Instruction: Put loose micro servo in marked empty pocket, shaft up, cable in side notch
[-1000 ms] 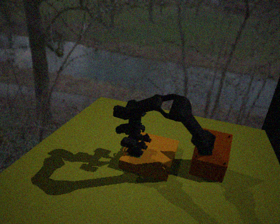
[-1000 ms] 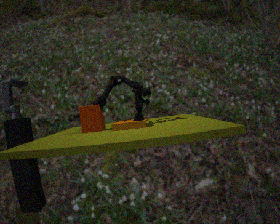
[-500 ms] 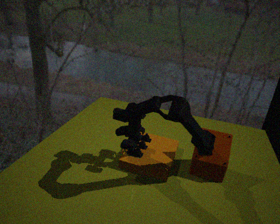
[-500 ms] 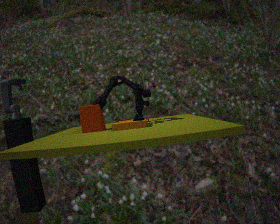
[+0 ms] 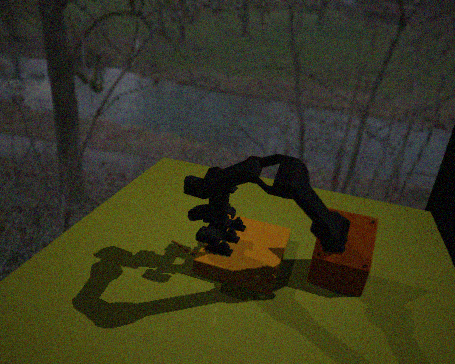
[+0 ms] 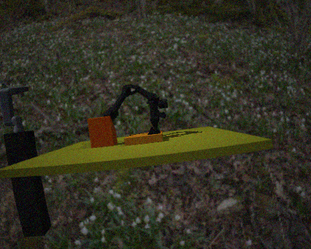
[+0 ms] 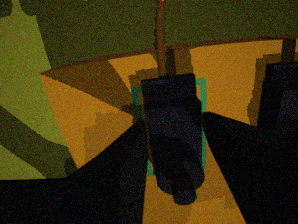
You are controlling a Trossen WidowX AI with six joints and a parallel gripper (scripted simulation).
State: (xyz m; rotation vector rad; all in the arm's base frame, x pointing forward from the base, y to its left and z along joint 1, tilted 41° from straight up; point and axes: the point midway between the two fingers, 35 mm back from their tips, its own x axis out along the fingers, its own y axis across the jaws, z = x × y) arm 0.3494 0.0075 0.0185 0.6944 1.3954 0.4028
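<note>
Seen from the top, the black arm [image 5: 295, 180] [image 6: 121, 99] reaches from a red-orange block [image 5: 352, 250] [image 6: 100, 131] to the orange deck [image 5: 265, 237] [image 6: 143, 139] [image 7: 227, 75]; both blocks stand on the yellow table [image 5: 170, 340] [image 6: 195, 150] [image 7: 22, 60]; gripper [image 5: 219, 250] [image 6: 154, 133] [image 7: 173, 123] points down over the deck's end away from the red-orange block; servo not distinguishable at this scale.

Exterior view: gripper low, at the deck's end farther from the red-orange block; contact with deck cannot be judged; a dark post [image 6: 31, 208] with a grey bracket [image 6: 7, 104] stands by the table's near corner.

Wrist view: micro servo [image 7: 172, 120] lies between the fingers, at the teal-outlined pocket [image 7: 203, 90]; fingers parted slightly wider than the body, grip slack; outline shows along parts of both sides; round shaft housing [image 7: 182, 182] faces the camera; brown cable [image 7: 161, 40] runs from the servo's far end past the deck edge, just beside the dark notch [image 7: 171, 62]; cable seating and ear contact cannot be told; a second dark servo [image 7: 285, 95] stands to image right, apart.
</note>
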